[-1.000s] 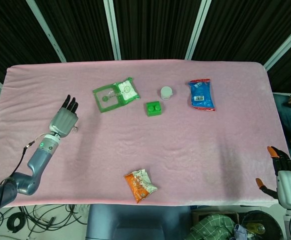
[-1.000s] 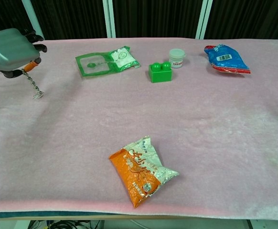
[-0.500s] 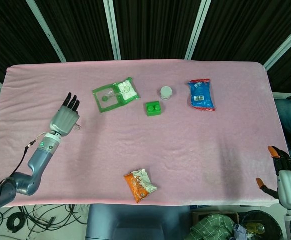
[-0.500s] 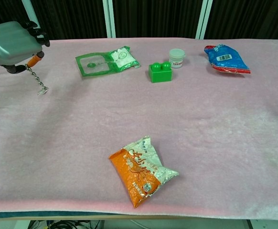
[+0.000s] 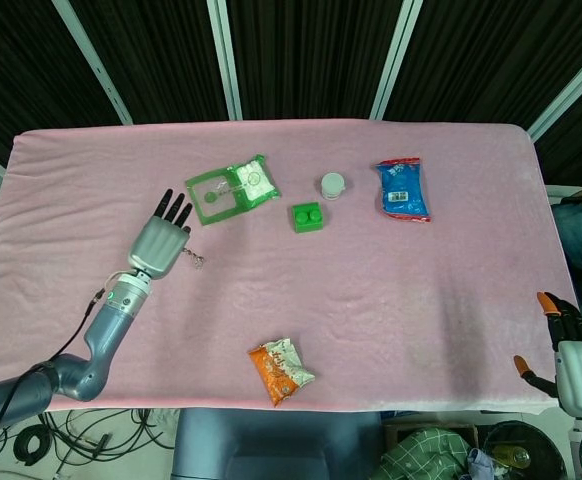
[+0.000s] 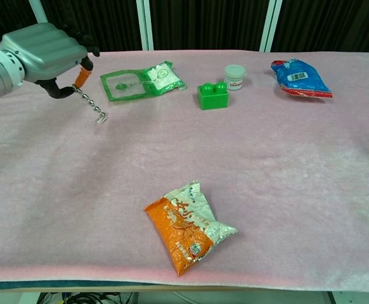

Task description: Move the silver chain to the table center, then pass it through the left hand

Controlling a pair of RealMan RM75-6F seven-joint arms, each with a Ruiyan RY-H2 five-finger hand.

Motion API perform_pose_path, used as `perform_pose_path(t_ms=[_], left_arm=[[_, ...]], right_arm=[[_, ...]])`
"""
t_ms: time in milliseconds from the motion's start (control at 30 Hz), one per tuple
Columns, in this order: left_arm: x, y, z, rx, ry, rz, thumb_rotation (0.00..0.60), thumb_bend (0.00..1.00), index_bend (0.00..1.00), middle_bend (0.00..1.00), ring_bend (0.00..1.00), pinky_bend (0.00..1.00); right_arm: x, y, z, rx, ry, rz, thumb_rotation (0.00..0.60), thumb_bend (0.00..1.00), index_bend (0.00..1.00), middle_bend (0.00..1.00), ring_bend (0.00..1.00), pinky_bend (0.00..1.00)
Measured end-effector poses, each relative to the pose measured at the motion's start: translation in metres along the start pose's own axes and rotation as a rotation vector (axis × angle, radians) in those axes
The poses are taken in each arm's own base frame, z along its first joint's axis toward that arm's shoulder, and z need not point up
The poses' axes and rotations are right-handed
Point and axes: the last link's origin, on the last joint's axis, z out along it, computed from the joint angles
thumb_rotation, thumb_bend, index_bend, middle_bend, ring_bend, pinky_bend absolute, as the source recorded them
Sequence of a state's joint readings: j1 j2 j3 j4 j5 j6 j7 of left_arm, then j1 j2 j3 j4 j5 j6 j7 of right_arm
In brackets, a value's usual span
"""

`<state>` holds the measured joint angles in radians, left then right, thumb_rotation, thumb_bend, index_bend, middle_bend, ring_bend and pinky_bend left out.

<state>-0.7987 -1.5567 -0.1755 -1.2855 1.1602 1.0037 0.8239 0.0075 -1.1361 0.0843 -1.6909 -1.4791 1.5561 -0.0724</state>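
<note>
Robot lab, pink-clothed table (image 5: 391, 290), black curtain backdrop (image 5: 311, 50), floor cables (image 5: 41, 440)

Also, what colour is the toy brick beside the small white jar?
The toy brick is bright green; the chest view shows it best.

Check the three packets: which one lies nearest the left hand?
The green packet, just beyond the left hand; the orange one sits near the front edge, the blue one far right.

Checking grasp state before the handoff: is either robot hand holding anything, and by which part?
The left robot hand pinches the silver chain by its upper end; the rest dangles free. The right robot hand holds nothing.
</note>
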Motion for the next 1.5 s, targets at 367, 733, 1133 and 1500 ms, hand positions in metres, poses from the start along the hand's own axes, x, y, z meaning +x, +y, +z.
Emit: perform_pose_path(t_ms=[367, 733, 1133, 1500], left_arm=[[0.024, 0.063, 0.020, -0.043, 0.040, -0.169, 0.600, 0.42, 0.61, 0.14, 0.00, 0.00], [0.041, 0.105, 0.039, -0.070, 0.056, -0.267, 0.600, 0.42, 0.61, 0.14, 0.00, 0.00], [0.037, 0.135, 0.045, -0.092, 0.018, -0.354, 0.600, 0.42, 0.59, 0.12, 0.00, 0.00], [0.029, 0.133, 0.037, -0.097, -0.063, -0.336, 0.600, 0.19, 0.23, 0.03, 0.00, 0.00]], right_arm=[[0.000, 0.001, 0.000, -0.003, 0.003, -0.001, 0.600, 0.15, 0.05, 0.07, 0.09, 0.21], [0.000, 0.001, 0.000, -0.002, 0.002, -0.005, 0.600, 0.15, 0.05, 0.07, 0.09, 0.21], [0.001, 0.000, 0.000, -0.002, 0.004, -0.006, 0.600, 0.15, 0.05, 0.07, 0.09, 0.21], [0.003, 0.000, -0.001, 0.001, 0.013, -0.002, 0.600, 0.15, 0.05, 0.07, 0.09, 0.21]])
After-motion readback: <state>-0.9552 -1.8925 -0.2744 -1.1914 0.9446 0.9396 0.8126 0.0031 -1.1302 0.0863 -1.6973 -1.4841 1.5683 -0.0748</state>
